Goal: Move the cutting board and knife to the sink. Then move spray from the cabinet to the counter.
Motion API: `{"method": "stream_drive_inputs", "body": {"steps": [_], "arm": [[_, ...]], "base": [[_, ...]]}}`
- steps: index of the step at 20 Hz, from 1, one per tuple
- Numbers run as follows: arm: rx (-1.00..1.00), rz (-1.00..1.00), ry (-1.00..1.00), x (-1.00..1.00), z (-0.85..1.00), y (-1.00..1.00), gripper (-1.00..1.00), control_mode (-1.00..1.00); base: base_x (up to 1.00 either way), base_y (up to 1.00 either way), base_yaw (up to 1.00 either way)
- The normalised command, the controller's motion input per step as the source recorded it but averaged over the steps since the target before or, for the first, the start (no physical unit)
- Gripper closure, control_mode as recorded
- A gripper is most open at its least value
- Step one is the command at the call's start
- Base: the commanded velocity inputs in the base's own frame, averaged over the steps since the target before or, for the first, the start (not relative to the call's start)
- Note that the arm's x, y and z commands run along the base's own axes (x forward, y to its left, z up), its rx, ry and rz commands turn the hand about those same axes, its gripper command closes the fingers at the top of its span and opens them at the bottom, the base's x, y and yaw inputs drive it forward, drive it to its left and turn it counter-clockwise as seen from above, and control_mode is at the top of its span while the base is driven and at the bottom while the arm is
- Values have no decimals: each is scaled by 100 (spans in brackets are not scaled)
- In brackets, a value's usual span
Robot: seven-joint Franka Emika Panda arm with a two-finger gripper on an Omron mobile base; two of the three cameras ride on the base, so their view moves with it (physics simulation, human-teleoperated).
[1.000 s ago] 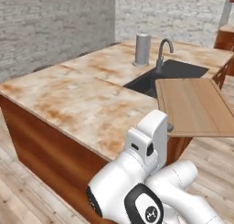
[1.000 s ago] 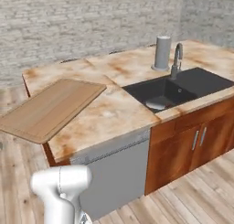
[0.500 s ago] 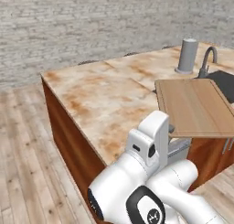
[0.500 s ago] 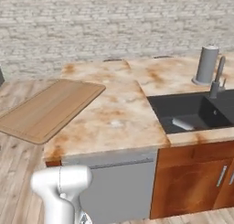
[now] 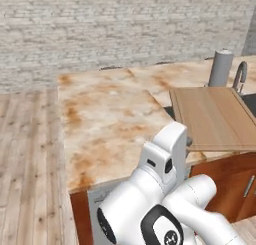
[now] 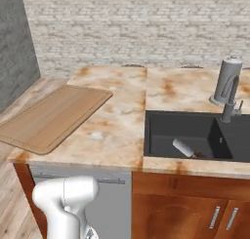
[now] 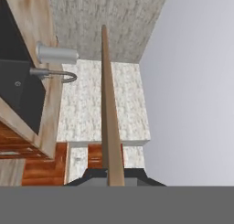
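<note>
The board (image 6: 51, 117) is held flat in the air well above the counter, overhanging the left end of the counter (image 6: 122, 130) in the right base view; in the hand view it runs edge-on straight up from the gripper (image 7: 114, 173), whose fingers look clamped on its near edge, though the tips themselves are hard to make out. Further right lies the sink (image 6: 195, 135), a dark basin cut into the counter, and in it the knife (image 6: 188, 149) appears to rest already, pale end up against the basin floor. So the step in hand is, by my reading, carrying the board over to the sink. Next, the board must travel right across the bare counter and come down into the basin without landing on the knife. The faucet (image 6: 228, 94) and a grey canister (image 5: 220, 68) stand at the sink's back rim, so the board's far edge needs to stay in front of them. The counter between board and sink offers open room. The spray and cabinet are a later matter.
</note>
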Motion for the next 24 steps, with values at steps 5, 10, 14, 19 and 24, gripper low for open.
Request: {"method": "stream_drive_inputs", "body": {"steps": [5,10,14,19,24], "arm": [[0,0,0,0,0,0,100,100],[0,0,0,0,0,0,100,100],[0,0,0,0,0,0,100,100],[0,0,0,0,0,0,100,100],[0,0,0,0,0,0,100,100]], "base": [[0,-100,26],[0,-100,28],[15,-71,33],[76,-14,32],[99,-36,19]]}}
